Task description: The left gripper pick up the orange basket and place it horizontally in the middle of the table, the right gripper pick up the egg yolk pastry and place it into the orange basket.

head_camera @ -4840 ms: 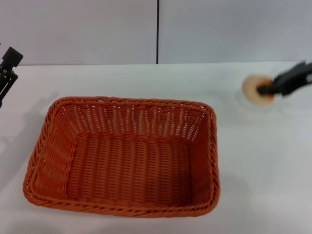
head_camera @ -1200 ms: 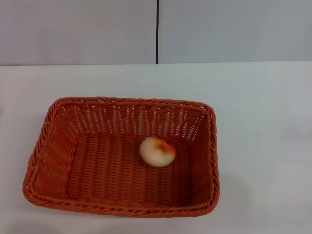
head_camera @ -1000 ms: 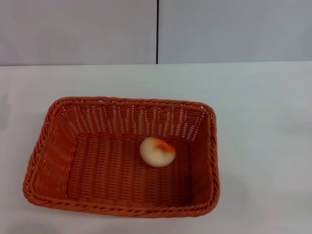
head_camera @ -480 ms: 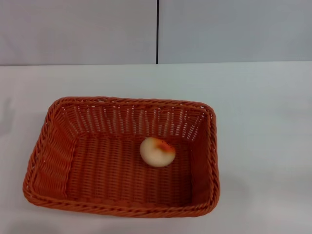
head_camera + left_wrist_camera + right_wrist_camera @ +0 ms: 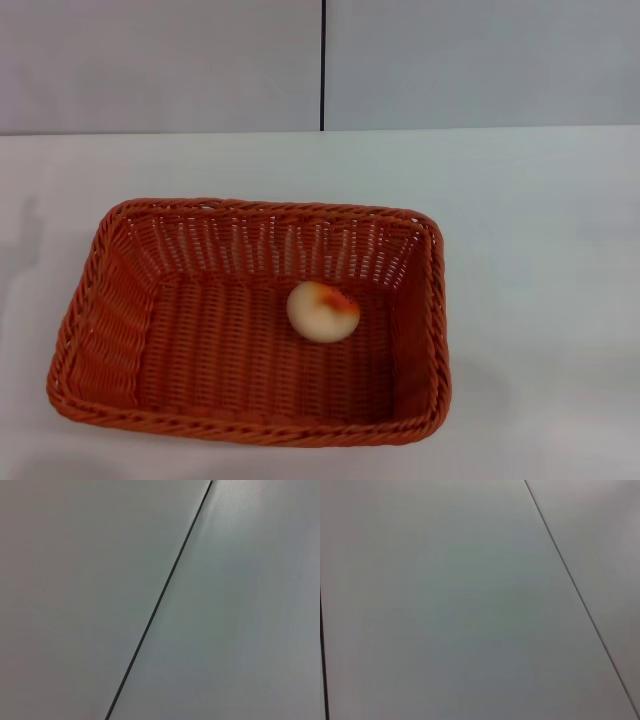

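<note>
The orange-brown rectangular woven basket sits flat on the plain white table, its long sides running left to right, a little left of the middle of the head view. Its braided rim is whole all the way round, and its near edge lies close to the near limit of the view. Bare tabletop stretches wide to the right of the basket and in a broad band beyond its far rim, up to the pale grey wall panels with a thin dark vertical seam between them. On the left a narrower strip of table lies between the basket's rim and the edge of the view.

The small round cream-coloured egg yolk pastry rests on the basket floor, right of the floor's centre and toward the far wall, its orange-brown patch turned to the upper right. It touches the woven floor and stands apart from the side walls.

Neither the left gripper nor the right gripper appears in any view, so I cannot tell how far either one is open or whether it holds anything. The left wrist view shows only grey panel crossed by a dark slanting seam; the right wrist view shows similar grey panel with a fainter seam.

No brand, label or writing can be read anywhere.
</note>
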Motion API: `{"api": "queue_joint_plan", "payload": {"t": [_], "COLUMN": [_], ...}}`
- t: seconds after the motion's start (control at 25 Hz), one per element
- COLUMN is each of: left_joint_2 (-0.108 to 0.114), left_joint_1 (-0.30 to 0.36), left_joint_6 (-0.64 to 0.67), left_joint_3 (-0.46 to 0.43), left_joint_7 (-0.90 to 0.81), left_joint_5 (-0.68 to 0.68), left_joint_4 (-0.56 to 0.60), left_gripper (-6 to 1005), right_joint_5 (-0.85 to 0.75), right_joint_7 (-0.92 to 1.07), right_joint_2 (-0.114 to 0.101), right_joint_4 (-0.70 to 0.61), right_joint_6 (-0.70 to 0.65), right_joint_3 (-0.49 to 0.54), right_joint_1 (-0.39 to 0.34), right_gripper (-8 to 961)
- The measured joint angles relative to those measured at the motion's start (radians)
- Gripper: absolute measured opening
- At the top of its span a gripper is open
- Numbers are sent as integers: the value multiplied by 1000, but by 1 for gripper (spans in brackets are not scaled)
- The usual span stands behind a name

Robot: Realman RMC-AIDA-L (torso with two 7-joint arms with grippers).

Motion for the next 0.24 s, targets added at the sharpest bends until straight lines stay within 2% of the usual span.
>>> {"api": "queue_joint_plan", "payload": {"t": [0.24], "left_joint_2": [0], "left_joint_1": [-11], "left_joint_6": [7], "left_joint_3": [6], "left_joint_7": [-7], "left_joint_5": [0], "left_joint_4": [-1], "left_gripper": [646], "right_joint_5": [0], "right_joint_7": [0], "right_joint_2": [0], "right_joint_4": [-6], "right_joint_6": [25], "right_joint_3": [2], "right_joint_1": [12], "right_gripper": [731]}}
